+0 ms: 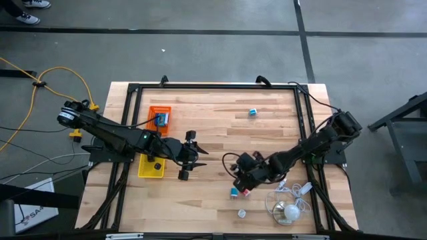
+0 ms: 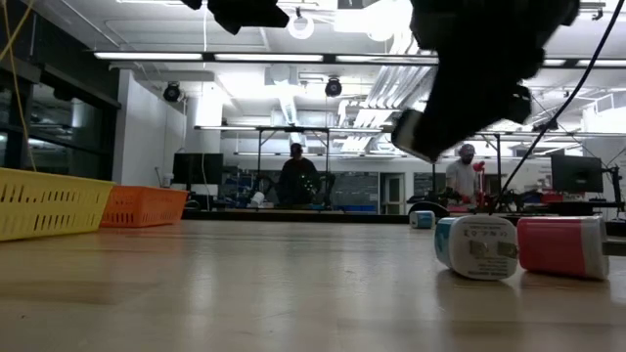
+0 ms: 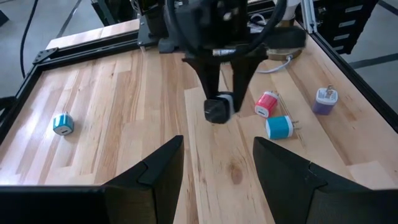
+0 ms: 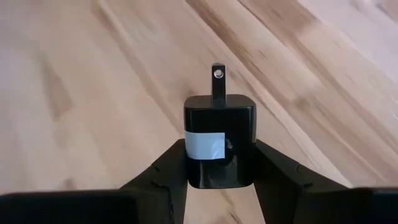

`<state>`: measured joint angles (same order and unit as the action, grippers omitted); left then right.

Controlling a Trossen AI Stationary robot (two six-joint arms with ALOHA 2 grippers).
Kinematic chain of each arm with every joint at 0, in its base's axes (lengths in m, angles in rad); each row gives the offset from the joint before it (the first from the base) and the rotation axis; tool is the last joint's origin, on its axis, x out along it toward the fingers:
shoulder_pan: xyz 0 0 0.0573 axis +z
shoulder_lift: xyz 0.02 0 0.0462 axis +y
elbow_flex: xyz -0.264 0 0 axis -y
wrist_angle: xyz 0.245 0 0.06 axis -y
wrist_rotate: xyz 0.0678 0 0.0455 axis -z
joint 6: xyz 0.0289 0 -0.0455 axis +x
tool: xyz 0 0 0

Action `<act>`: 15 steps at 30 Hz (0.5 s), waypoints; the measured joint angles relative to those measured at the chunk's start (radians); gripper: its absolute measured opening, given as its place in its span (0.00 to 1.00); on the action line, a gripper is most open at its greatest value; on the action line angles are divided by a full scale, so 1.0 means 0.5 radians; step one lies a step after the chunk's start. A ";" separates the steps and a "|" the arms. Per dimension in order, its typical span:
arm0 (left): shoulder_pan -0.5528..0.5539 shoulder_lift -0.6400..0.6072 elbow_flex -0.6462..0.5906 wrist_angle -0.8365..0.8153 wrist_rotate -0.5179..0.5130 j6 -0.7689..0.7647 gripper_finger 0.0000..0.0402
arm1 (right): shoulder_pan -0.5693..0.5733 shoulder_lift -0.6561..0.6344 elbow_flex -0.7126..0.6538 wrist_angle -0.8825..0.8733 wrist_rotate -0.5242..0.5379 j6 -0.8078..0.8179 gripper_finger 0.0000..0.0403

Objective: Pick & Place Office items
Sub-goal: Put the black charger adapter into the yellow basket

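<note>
My right gripper (image 3: pixel 219 93) hangs over the table's middle right, shut on a small black plug block (image 4: pixel 219 140) that has a white label and a metal prong. Just near of it, a pink block (image 3: pixel 267 104) and a teal block (image 3: pixel 280 127) lie on the wood, with a purple one (image 3: pixel 323 101) farther toward the near edge. Another teal bit (image 1: pixel 253 112) lies toward the far edge. My left gripper (image 3: pixel 217 180) is open, over the table beside the yellow tray (image 1: pixel 143 172), pointing at the right gripper. My right gripper pinches the black block by its two opposite side faces (image 4: pixel 189 155), between the two fingers (image 4: pixel 168 168). The fingers come from above, pointing down. The block is lifted clear of the table, its prong end (image 4: pixel 218 81) sticking out past the fingertips.
An orange tray (image 1: pixel 155 112) holding a blue piece and a yellow tray with a black piece sit at the left. A white cable bundle with a round white piece (image 1: pixel 291 212) lies near the right corner. A black frame (image 1: pixel 213 87) rims the table. Bare wood spreads across the middle.
</note>
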<state>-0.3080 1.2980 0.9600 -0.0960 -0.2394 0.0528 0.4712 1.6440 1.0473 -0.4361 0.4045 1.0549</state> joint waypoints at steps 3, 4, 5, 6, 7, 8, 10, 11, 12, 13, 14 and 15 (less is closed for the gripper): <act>0.001 0.000 0.000 0.000 0.000 0.000 0.46 | -0.001 0.000 0.000 0.126 0.027 -0.158 0.33; 0.001 0.000 0.000 0.000 0.000 0.000 0.46 | -0.001 0.000 0.000 0.173 0.030 -0.207 0.33; 0.001 0.000 0.000 0.000 0.000 0.000 0.46 | 0.000 0.000 0.000 0.214 0.032 -0.253 0.33; 0.000 0.000 0.000 0.000 0.000 0.000 0.46 | 0.000 0.000 0.000 0.241 0.042 -0.297 0.33; 0.000 0.000 0.000 0.000 0.000 0.000 0.46 | 0.000 0.000 0.000 0.262 0.052 -0.338 0.33; 0.000 0.000 0.000 0.000 0.000 0.000 0.46 | 0.000 0.000 0.000 0.287 0.057 -0.375 0.33; 0.001 0.000 0.000 0.000 0.000 0.000 0.46 | 0.000 0.000 0.000 0.310 0.080 -0.427 0.33; 0.001 0.000 0.000 0.000 0.000 0.000 0.46 | 0.000 0.000 0.000 0.321 0.088 -0.447 0.33; 0.000 0.000 0.000 0.000 0.000 0.000 0.46 | 0.000 0.001 0.000 0.335 0.093 -0.465 0.33; 0.001 0.000 0.000 0.000 0.000 0.000 0.46 | 0.000 0.001 0.000 0.346 0.098 -0.485 0.33; 0.000 0.000 0.000 0.000 0.000 0.000 0.46 | 0.000 0.001 0.000 0.358 0.106 -0.498 0.33; 0.000 0.000 0.000 0.000 0.000 0.000 0.46 | 0.000 0.001 0.000 0.374 0.120 -0.511 0.33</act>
<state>-0.3080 1.2980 0.9600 -0.0959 -0.2394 0.0528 0.4713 1.6444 1.0473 -0.2493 0.4646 0.7993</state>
